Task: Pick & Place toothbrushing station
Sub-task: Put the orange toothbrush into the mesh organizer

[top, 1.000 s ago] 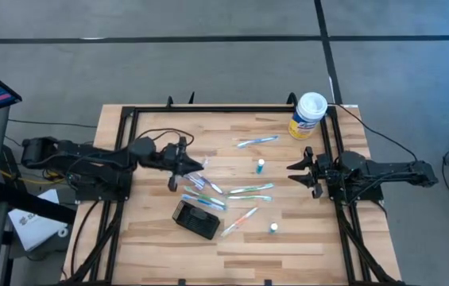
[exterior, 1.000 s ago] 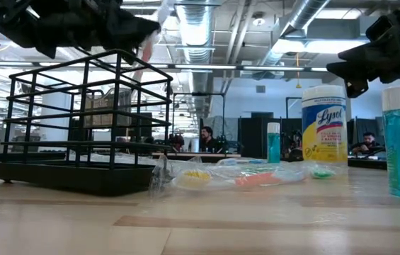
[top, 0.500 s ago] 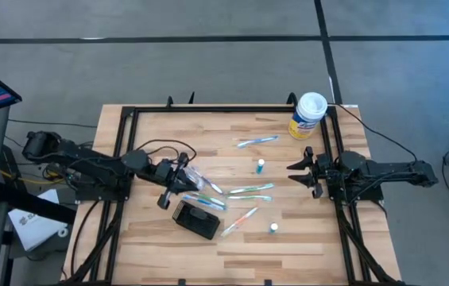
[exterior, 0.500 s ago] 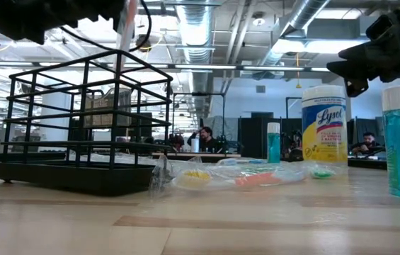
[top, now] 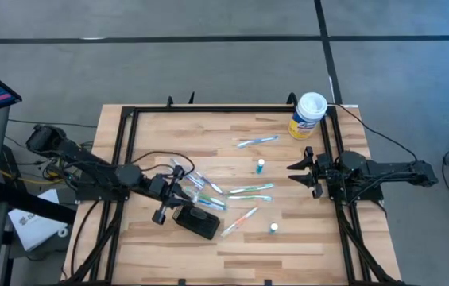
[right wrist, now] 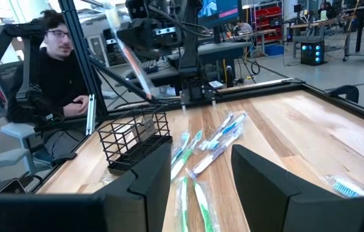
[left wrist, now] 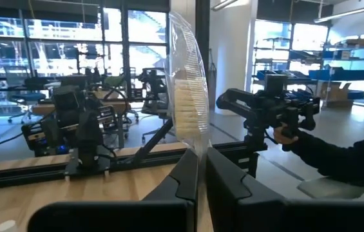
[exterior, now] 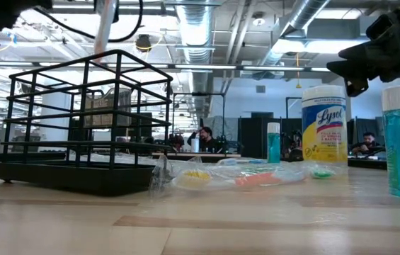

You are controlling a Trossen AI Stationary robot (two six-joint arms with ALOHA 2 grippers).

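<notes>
High view: left tool (top: 178, 184) clamped on wrapped toothbrush (top: 183, 171), held just left and far of toothbrushing station (top: 196, 220) on worktop (top: 288, 238). Station's long axis laid diagonally, near-left of centre. Right tool (top: 294, 173) parked open at right edge, well apart; left arm judged nearer.

Low view: station seen as black wire basket (exterior: 86, 120), left side; toothbrush shaft above it.

Left wrist view: shut fingers (left wrist: 188, 183) gripping wrapped brush upright.

Right wrist view: basket far-left, loose toothbrushes (right wrist: 198, 154) beside.

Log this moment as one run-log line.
left tool: shut on wrapped toothbrush, above black holder | right tool: open, idle at right
</notes>
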